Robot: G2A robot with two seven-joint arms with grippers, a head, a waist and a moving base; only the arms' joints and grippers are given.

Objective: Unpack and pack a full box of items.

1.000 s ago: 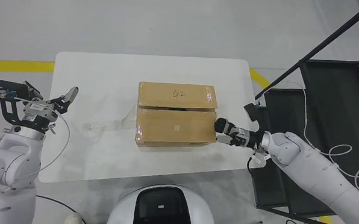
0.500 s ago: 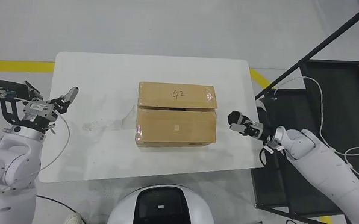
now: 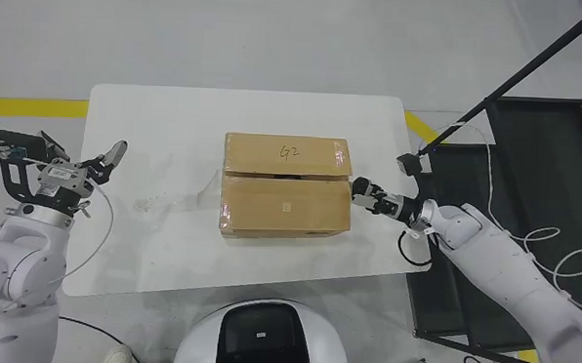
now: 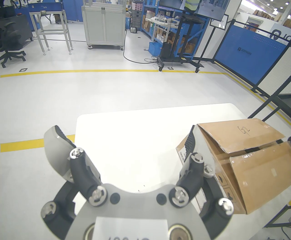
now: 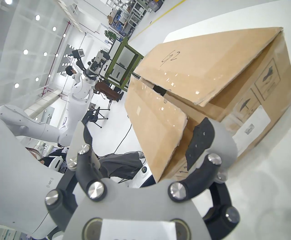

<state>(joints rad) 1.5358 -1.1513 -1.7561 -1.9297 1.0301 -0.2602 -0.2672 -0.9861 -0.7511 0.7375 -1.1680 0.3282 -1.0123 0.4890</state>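
Observation:
A brown cardboard box (image 3: 286, 186) sits in the middle of the white table (image 3: 151, 244). Its two top flaps lie down, with a dark gap along the seam. My right gripper (image 3: 362, 192) is at the box's right end, level with that seam. In the right wrist view this gripper (image 5: 143, 127) is open, and the corner of the nearer flap (image 5: 156, 127) lies between its fingers, untouched by the pads. My left gripper (image 3: 111, 159) hangs open and empty over the table's left edge, far from the box (image 4: 245, 159). The box's contents are hidden.
A black metal rack (image 3: 526, 172) stands close to the table's right edge, behind my right arm. White cables (image 3: 552, 242) trail across the rack. Bare tabletop surrounds the box on its left, far and near sides.
My right gripper drew back from the box's right side toward the rack, then returned to the box farther from the table's front edge, at the seam. The left arm stayed still.

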